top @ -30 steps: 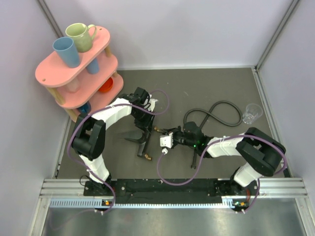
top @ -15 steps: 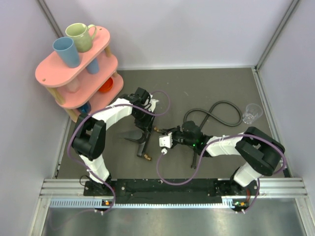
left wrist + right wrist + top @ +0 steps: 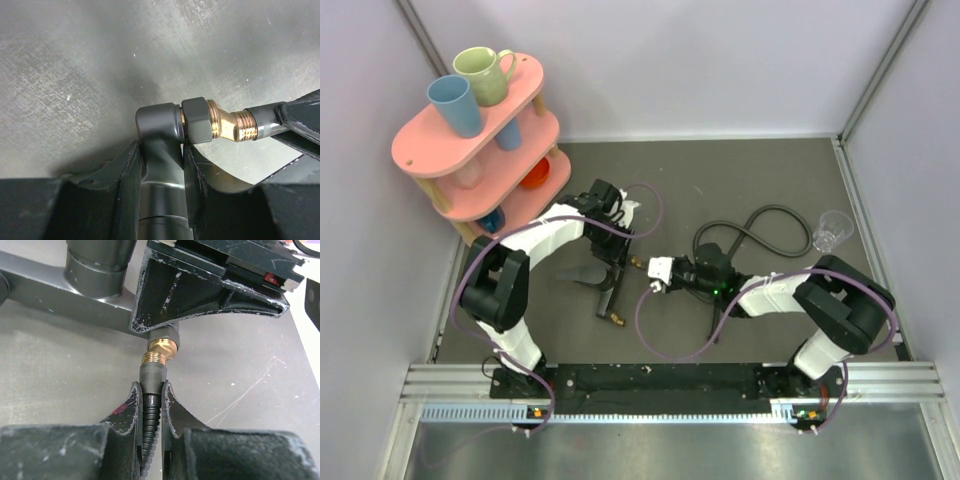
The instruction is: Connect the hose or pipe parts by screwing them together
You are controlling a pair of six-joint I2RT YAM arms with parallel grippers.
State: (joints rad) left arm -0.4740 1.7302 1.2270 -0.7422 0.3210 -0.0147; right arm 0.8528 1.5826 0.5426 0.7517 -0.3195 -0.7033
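Where hose [image 3: 149,415] meets fitting [image 3: 160,165], table [image 3: 720,170] edges seem well away.

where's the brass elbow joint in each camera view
top external: brass elbow near picture centre, just right of the left gripper
left wrist: elbow right of centre
right wrist: elbow upper middle, above the hose
shared landmark: the forked fitting clamped in the left gripper, next to the elbow

smooth brass-tipped fitting [image 3: 159,125], ribbed rubber hose [image 3: 150,416]
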